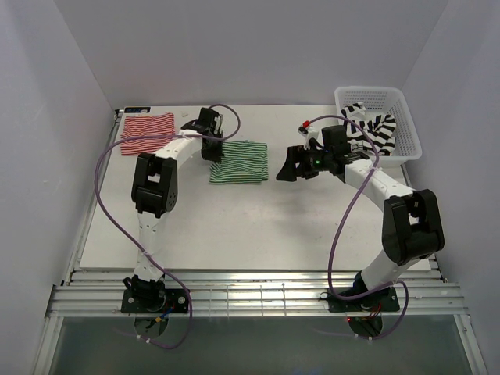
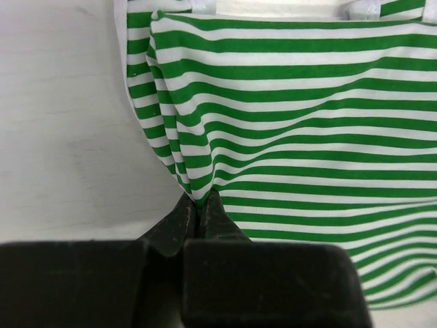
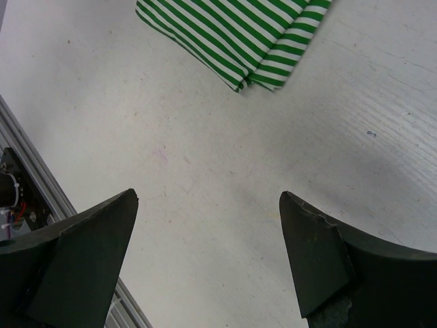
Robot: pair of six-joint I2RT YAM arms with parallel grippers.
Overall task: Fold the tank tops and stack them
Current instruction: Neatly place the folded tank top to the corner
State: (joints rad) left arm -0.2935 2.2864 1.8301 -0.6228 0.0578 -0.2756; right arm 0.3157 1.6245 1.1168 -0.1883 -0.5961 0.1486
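Note:
The green-and-white tank top (image 1: 241, 162) lies folded on the table's middle. My left gripper (image 1: 212, 150) is at its left edge, shut on a pinch of its cloth; in the left wrist view (image 2: 199, 203) the stripes (image 2: 293, 123) pucker into the jaws. The red-and-white tank top (image 1: 147, 133) lies folded flat at the far left. The black-and-white tank top (image 1: 373, 128) lies crumpled in the white basket (image 1: 406, 152). My right gripper (image 1: 283, 166) is open and empty, just right of the green top, whose corner (image 3: 239, 37) shows ahead of its fingers (image 3: 314, 260).
The basket stands at the far right of the table. A small white piece (image 1: 184, 115) lies near the back edge. Metal rails (image 1: 250, 297) run along the table's near edge. White walls close in the left, back and right.

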